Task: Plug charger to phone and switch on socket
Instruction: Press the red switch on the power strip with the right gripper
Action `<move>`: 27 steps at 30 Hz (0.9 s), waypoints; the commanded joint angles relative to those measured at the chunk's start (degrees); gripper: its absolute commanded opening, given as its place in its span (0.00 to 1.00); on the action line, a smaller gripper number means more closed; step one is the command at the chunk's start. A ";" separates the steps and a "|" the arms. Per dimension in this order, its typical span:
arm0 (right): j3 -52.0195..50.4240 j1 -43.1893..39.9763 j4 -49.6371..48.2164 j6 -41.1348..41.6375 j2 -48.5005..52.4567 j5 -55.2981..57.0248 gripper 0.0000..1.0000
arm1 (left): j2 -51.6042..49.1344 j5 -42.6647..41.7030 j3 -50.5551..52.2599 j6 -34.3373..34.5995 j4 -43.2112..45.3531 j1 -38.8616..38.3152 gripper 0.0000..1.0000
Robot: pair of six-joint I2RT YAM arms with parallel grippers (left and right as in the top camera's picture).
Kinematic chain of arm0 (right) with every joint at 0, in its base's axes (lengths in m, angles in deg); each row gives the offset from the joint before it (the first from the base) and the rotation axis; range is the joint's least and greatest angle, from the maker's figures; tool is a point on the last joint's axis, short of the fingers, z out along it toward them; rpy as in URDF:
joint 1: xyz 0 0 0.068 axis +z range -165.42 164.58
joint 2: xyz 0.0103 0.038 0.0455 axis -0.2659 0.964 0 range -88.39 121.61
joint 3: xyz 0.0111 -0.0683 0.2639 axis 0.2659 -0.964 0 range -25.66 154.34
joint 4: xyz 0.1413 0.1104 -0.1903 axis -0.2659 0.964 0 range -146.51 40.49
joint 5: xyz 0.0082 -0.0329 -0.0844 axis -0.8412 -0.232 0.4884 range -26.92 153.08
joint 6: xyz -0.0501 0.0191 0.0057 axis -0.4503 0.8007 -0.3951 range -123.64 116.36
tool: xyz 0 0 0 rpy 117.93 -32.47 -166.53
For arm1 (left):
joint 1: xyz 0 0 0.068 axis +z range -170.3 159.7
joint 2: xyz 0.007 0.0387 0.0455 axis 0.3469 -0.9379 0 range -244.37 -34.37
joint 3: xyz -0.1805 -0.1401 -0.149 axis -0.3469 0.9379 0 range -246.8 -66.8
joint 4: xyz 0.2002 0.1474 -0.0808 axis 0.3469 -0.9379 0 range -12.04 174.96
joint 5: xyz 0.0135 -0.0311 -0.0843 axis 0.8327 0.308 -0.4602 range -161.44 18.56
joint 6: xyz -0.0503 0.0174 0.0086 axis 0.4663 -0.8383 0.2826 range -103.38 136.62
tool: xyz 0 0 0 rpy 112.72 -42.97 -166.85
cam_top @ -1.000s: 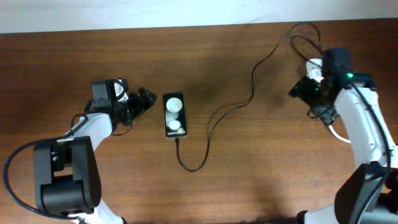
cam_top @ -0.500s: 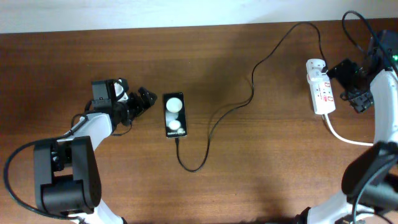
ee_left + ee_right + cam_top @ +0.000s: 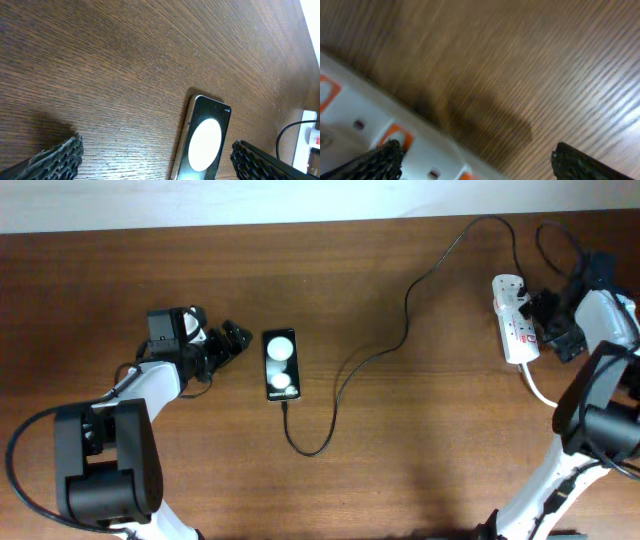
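A loop of the charger is seen nearest the front edge of the desk. Its tip meets the near end of the phone, though whether it is seated cannot be told. The phone is laid face up left of the desk's middle, just beside the left end effector, whose fingers are spread with nothing held. In the left wrist view the phone is cut off. By the far right corner the socket is found, with the right end effector just beside it, fingers parted and empty. The right wrist view is blurred. A white cord is seen leaving the socket's near end.
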 commanded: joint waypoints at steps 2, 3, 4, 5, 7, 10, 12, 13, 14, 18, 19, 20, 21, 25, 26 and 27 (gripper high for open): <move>0.63 -0.24 -2.23 0.26 3.08 0.33 0.99 | -1.70 2.21 1.38 -0.33 -1.18 0.09 0.99; 0.63 -0.24 -2.27 0.26 3.19 0.33 0.99 | -1.70 2.21 1.38 -0.33 -1.18 0.09 0.99; 0.63 -0.24 -2.25 0.26 3.19 0.31 0.99 | -1.70 2.21 1.38 -0.33 -1.18 0.09 0.99; 0.63 -0.24 -2.03 0.22 3.19 -0.87 0.99 | -1.70 2.21 1.38 -0.33 -1.18 0.09 0.99; 0.63 -0.26 -1.84 0.00 3.19 -4.15 0.99 | -1.70 2.21 1.38 -0.33 -1.18 0.09 0.99; 0.63 -0.26 -2.56 0.00 3.19 -4.42 0.99 | -1.70 2.21 1.38 -0.33 -1.18 0.13 0.99; 0.63 -0.26 -1.57 0.02 3.19 -3.78 0.99 | -1.70 2.19 1.38 -0.33 -1.18 0.13 0.99; 0.63 -0.24 -1.33 0.02 3.19 -3.87 0.99 | -1.70 2.21 1.38 -0.33 -1.18 0.13 0.99; 0.63 -0.24 -1.27 0.02 3.19 -4.39 0.99 | -1.70 2.21 1.38 -0.33 -1.18 0.13 0.99; 0.63 -0.24 -0.46 -0.02 3.19 -11.58 0.99 | -1.70 2.19 1.38 -0.33 -1.18 0.13 0.99; 0.63 -0.24 -0.02 0.00 3.19 -11.58 0.99 | -1.70 2.21 1.38 -0.33 -1.18 0.13 0.99; 0.63 -0.24 0.33 0.00 3.19 -11.56 0.99 | -1.70 2.21 1.38 -0.33 -1.18 0.13 0.99; 0.63 -0.24 0.66 0.00 3.19 -11.58 0.99 | -1.70 2.19 1.38 -0.33 -1.18 0.13 0.99; 0.63 -0.20 1.42 0.00 3.19 -11.56 0.99 | -1.70 2.21 1.38 -0.33 -1.18 0.13 0.99; 0.63 -0.20 1.64 0.00 3.19 -11.54 0.99 | -1.70 2.21 1.38 -0.33 -1.18 0.13 0.99; 0.63 -0.20 1.86 0.00 3.19 -11.54 0.99 | -1.70 2.19 1.38 -0.33 -1.18 0.13 0.99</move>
